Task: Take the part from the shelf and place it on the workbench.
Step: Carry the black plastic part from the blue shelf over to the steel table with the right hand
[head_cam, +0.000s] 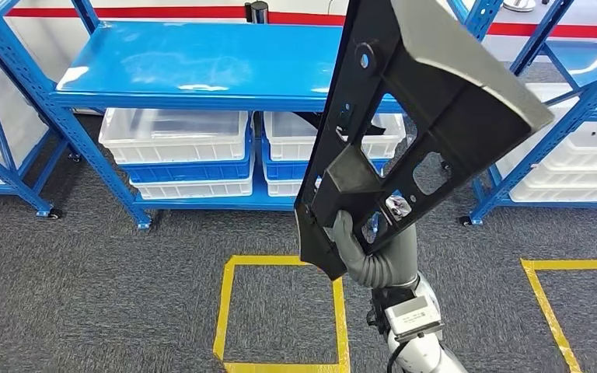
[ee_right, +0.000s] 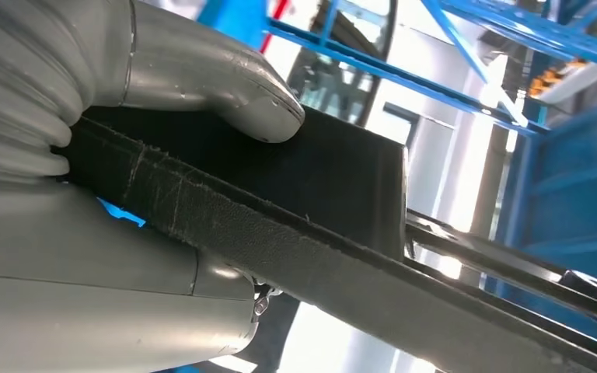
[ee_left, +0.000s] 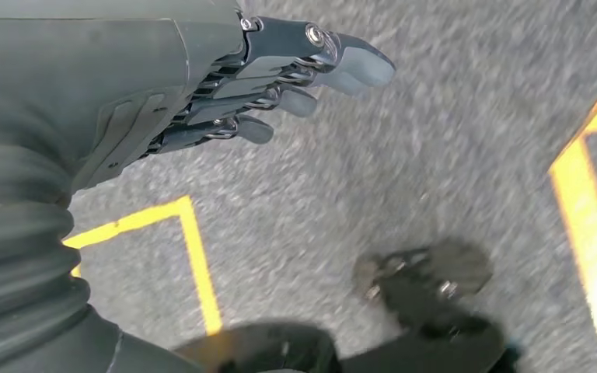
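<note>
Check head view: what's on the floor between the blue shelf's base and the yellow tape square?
Bare grey carpet runs between the blue shelf and the yellow tape square. The black part in the right robot hand hides the stretch's right end.

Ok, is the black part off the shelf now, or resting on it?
Off. The right hand grips the black part at its lower end and holds it up tilted in front of the blue shelf, touching nothing else.

Part [head_cam: 404,116] held upright before the shelf [head_cam: 202,58], bins [head_cam: 175,136] under the shelf board, floor square [head_cam: 280,311] below
</note>
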Tool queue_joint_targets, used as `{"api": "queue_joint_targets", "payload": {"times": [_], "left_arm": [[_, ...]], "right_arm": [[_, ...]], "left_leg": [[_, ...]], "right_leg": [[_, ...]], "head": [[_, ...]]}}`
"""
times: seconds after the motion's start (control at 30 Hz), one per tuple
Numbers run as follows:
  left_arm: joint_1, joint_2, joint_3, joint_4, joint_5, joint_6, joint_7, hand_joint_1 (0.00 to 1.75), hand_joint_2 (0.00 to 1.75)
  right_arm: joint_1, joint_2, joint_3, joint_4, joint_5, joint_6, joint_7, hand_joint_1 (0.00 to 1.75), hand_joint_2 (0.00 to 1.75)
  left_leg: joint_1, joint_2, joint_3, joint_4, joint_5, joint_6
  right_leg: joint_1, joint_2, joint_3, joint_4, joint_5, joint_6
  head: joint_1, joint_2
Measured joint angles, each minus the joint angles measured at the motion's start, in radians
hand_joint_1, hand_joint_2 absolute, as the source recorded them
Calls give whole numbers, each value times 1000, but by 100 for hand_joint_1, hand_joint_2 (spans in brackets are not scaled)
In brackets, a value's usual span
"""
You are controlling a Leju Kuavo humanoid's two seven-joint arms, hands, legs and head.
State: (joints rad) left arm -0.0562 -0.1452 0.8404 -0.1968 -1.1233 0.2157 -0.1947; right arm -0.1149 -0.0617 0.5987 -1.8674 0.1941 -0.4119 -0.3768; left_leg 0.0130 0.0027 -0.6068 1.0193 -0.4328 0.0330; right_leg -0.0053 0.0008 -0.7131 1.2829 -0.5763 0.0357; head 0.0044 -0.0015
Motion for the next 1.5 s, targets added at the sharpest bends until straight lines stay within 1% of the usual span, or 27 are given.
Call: {"api": "queue_joint_targets", "payload": {"times": [0.03, 0.07, 0.13, 0.17, 0.23, 0.3, 0.33, 0.4, 0.47, 0.53, 0.6, 0.67, 0.73, 0.8, 0.87, 0.93, 1.0, 1.03, 1.07, 1.13, 1.2, 1.23, 1.3, 1.33, 1.43, 1.47, 1.5], "left_arm": [[0, -3, -1, 0, -1, -1, 1, 0, 175], [1, -5, -1, 0, -2, -1, 2, 0, 175], [1, -9, -2, 0, -2, -1, 3, 0, 175], [1, -10, -2, 0, -2, -1, 3, 0, 175], [1, -10, -2, 0, -2, -1, 3, 0, 175], [2, -10, -3, 0, -4, -3, 4, 0, 175], [3, -10, -4, 0, -6, -6, 4, 0, 175], [5, -10, -9, 1, -16, -11, 4, 0, 175], [6, -10, -14, 1, -23, -9, -6, 0, 175], [6, -9, -16, 1, -16, 2, -30, 0, 175], [5, -7, -15, 0, 0, 14, -57, 0, 175], [1, -4, -11, 0, 14, 19, -73, 0, 175], [-2, -1, -7, -1, 22, 19, -78, 0, 175], [-2, 1, -4, -1, 25, 18, -76, 0, 175], [-1, 3, -2, -1, 24, 15, -75, 0, 175], [-1, 6, 0, -2, 23, 10, -79, 0, 175], [0, 9, 2, -2, 19, 7, -84, 0, 175], [0, 11, 2, -2, 15, 7, -85, 0, 175], [1, 12, 3, -2, 12, 6, -88, 0, 175], [1, 16, 3, -2, 6, 5, -94, 0, 175], [1, 20, 3, -2, 0, -2, -103, 0, 175], [1, 23, 3, -2, -4, -8, -105, 0, 175], [2, 31, 3, -2, -7, -22, -105, 0, 175], [2, 35, 3, -2, -7, -28, -103, 0, 175], [4, 48, 3, -2, -12, -46, -89, 0, 175], [4, 51, 3, -2, -15, -51, -83, 0, 175], [6, 54, 3, -2, -17, -55, -79, 0, 175]], "right_arm": [[9, -3, -1, -2, 1, 0, 0, 175, 175], [15, -6, -2, -5, 1, 0, 0, 175, 175], [21, -10, -5, -11, 3, 0, 0, 175, 175], [22, -10, -6, -15, 5, 0, 0, 175, 175], [26, -12, -8, -22, 7, -1, 0, 175, 175], [31, -14, -10, -25, 8, -1, 0, 175, 175], [32, -15, -11, -25, 11, -1, 1, 175, 175], [39, -15, -13, -28, 19, -2, 6, 175, 175], [47, -15, -15, -31, 27, -1, 12, 175, 175], [52, -15, -15, -31, 31, 4, 12, 175, 175], [52, -13, -16, -31, 33, 14, 8, 175, 175], [51, -10, -17, -31, 33, 21, 2, 175, 175], [52, -8, -20, -30, 33, 23, -1, 175, 175], [57, -9, -22, -29, 33, 24, -3, 175, 175], [66, -10, -24, -27, 37, 23, -10, 175, 175], [74, -12, -26, -25, 43, 20, -23, 175, 175], [78, -12, -29, -25, 44, 18, -34, 175, 175], [79, -13, -31, -25, 44, 17, -37, 175, 175], [79, -12, -32, -25, 44, 16, -39, 175, 175], [79, -11, -33, -25, 44, 12, -42, 175, 175], [81, -9, -33, -27, 46, 7, -51, 175, 175], [83, -8, -33, -28, 48, 2, -58, 175, 175], [88, -6, -33, -31, 53, -8, -72, 175, 175], [91, -6, -33, -33, 56, -13, -78, 175, 175], [103, -5, -37, -41, 66, -28, -99, 175, 175], [106, -5, -40, -42, 69, -32, -105, 175, 175], [111, -5, -42, -44, 72, -35, -109, 175, 175]], "left_leg": [[0, 2, -14, 0, 11, -1], [0, 3, -28, 1, 21, -4], [0, 4, -50, 1, 41, -11], [-1, 4, -58, 1, 51, -16], [-3, 3, -64, -2, 71, -28], [-2, 0, -65, -7, 87, -40], [0, -1, -70, -2, 80, -45], [3, -4, -92, 58, 11, -53], [4, -5, -125, 189, -88, -57], [5, -5, -131, 280, -121, -60], [5, -5, -64, 227, -88, -58], [4, -8, 31, 94, -69, -53], [-2, -12, 70, 24, -73, -44], [-6, -12, 64, 16, -65, -29], [-5, -9, 53, 8, -51, -10], [-3, -6, 35, 5, -36, 4], [-3, -3, 15, 6, -23, 8], [-3, -2, 5, 6, -16, 7], [-3, -1, -3, 6, -10, 6], [-3, -1, -12, 6, -1, 2], [-5, -1, -16, 6, 7, -8], [-6, -1, -17, 5, 11, -13], [-5, -1, -15, -2, 22, -27], [-5, -1, -14, -7, 22, -24], [-9, -1, -14, -21, 35, 13], [-9, -1, -15, -24, 44, 16], [-7, -1, -15, -27, 46, 9]], "right_leg": [[-1, 0, 7, 21, -1, 9], [-3, 0, 34, 2, 15, 21], [-7, 0, 138, -131, 50, 36], [-6, 1, 194, -209, 55, 33], [-2, 6, 246, -296, 52, 21], [-3, 8, 234, -302, 61, 7], [-7, 8, 231, -302, 67, -2], [-13, 4, 219, -302, 86, -23], [-8, 1, 200, -299, 105, -34], [-4, 0, 175, -294, 120, -36], [-3, 0, 153, -284, 130, -32], [-2, 0, 134, -272, 137, -26], [1, -1, 122, -265, 146, -14], [0, -1, 114, -267, 155, 1], [-2, -1, 95, -245, 139, 8], [-4, -1, 51, -151, 79, 4], [-6, 0, 5, -23, 18, 4], [-6, -1, -1, 10, 6, 9], [-7, -1, 14, 3, 10, 16], [-8, -1, 97, -117, 46, 30], [-3, -2, 185, -248, 74, 25], [1, -2, 206, -283, 80, 19], [6, -1, 205, -295, 87, 7], [4, -1, 203, -301, 91, 4], [1, 0, 204, -313, 103, -2], [3, 0, 202, -312, 105, -5], [4, 0, 200, -312, 106, -8]], "head": [[0, 0], [0, 0], [0, 0], [0, 0], [-2, 0], [-3, 0], [-2, 0], [-6, 0], [-8, 0], [-9, 0], [-9, 0], [-8, 0], [-8, 0], [-7, 0], [-5, 0], [-2, 0], [1, 0], [1, 0], [1, 0], [1, 0], [0, 0], [0, 0], [0, 0], [1, 0], [-2, 0], [-3, 0], [-3, 0]]}}
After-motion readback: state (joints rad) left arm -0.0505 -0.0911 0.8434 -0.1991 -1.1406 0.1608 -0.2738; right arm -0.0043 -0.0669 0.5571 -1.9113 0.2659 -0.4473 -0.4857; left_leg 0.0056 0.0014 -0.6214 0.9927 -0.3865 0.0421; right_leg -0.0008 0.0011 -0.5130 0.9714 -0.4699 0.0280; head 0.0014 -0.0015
